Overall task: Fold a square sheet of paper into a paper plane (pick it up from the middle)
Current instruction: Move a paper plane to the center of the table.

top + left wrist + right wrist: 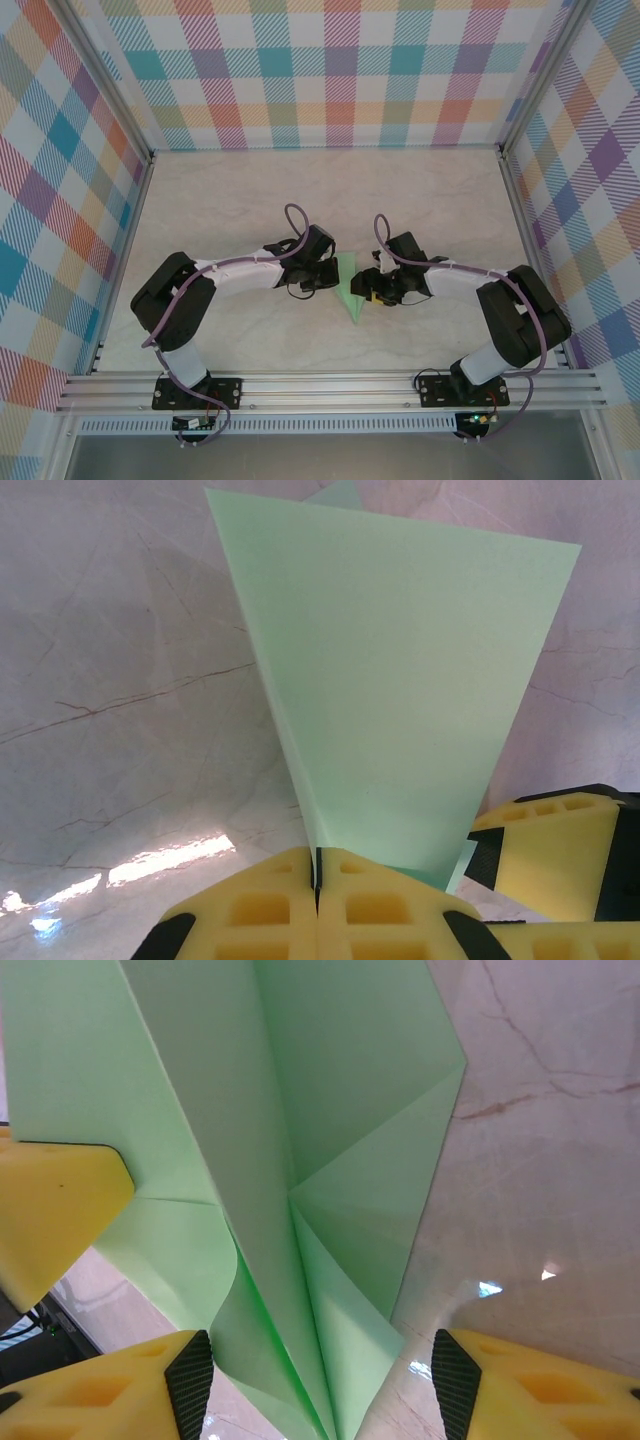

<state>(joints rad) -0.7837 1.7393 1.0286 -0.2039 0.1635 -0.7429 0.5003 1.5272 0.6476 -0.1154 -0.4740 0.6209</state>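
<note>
The tabletop point(250, 200) is pale marble-look, cream with thin brown veins, and glossy enough to throw back bright glints in both wrist views. Plaid walls point(340, 70) in teal, orange, purple and yellow close it in on three sides, set in an aluminium frame, and a ribbed metal rail point(330, 390) runs along the near edge, carrying both arm bases. The plane point(348, 285) sits near the middle of the tabletop, between the two wrists, its point towards the rail. The left arm point(240, 272) reaches it from the left; the left jaws are pressed fully together, pinching the plane's point(400, 680) lower edge. The right arm point(470, 280) comes in from the right; the right jaws stand well apart, with the creased plane point(330, 1110) running between them and gripped by neither.
</note>
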